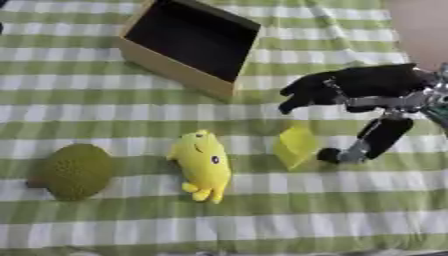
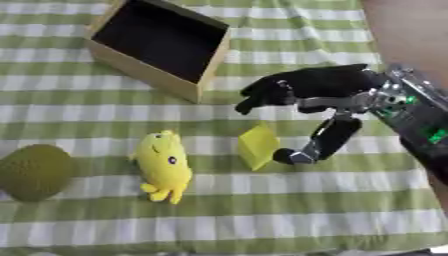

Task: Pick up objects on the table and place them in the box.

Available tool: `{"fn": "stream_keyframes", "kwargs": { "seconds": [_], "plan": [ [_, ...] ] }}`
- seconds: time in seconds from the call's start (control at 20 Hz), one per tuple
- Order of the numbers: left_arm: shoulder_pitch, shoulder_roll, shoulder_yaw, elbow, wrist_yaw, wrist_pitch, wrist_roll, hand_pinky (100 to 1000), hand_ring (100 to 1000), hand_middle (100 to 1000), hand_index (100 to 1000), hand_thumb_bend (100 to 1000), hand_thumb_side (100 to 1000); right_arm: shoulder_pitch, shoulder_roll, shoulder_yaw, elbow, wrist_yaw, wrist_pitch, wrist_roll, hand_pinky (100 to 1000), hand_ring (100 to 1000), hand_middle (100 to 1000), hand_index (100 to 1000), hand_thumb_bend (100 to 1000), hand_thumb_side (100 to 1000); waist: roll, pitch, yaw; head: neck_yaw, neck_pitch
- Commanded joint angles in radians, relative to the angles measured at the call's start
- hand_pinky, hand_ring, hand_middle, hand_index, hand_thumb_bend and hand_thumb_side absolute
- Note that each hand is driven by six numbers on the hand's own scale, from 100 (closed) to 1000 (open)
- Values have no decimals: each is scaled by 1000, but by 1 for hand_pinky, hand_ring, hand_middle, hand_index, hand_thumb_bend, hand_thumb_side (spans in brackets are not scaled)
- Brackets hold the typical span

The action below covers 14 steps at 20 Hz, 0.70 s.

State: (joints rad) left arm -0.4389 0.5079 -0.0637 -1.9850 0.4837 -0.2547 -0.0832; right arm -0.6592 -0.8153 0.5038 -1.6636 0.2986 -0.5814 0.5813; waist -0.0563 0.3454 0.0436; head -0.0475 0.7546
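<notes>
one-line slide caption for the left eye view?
Right hand reaches toward a small yellow block; yellow plush toy, green round object and open box on the checked cloth.

A cloth of green and white checks [image 1: 105,227] covers the worktop, its broad stripes running nearly level across both views, slightly askew. The weave looks soft and lies mostly flat, with some creases toward the upper right. Beyond the cloth's far right edge, in the upper right corner, shows a plain patch of pinkish-brown floor [image 2: 411,30], smooth and without pattern. The light is even and diffuse, throwing only faint, soft shadows on the cloth. A thin dark strip runs along the bottom edge, too blurred to identify.
</notes>
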Motion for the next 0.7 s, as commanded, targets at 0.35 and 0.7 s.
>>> {"fn": "stream_keyframes", "kwargs": {
  "seconds": [0.35,0.7],
  "plan": [
    [-2,5,0,-15,5,8,-7,680,776,691,822,100,573,-9,-3,-9,23,39,-326,326,1000,1000,841,1000,378,544,4,-33,1,-5,-1],
    [1,2,0,-15,5,11,-11,679,774,689,822,100,573,-8,6,-9,33,69,-326,326,1000,1000,837,1000,396,502,6,-29,1,-7,1]
  ]
}}
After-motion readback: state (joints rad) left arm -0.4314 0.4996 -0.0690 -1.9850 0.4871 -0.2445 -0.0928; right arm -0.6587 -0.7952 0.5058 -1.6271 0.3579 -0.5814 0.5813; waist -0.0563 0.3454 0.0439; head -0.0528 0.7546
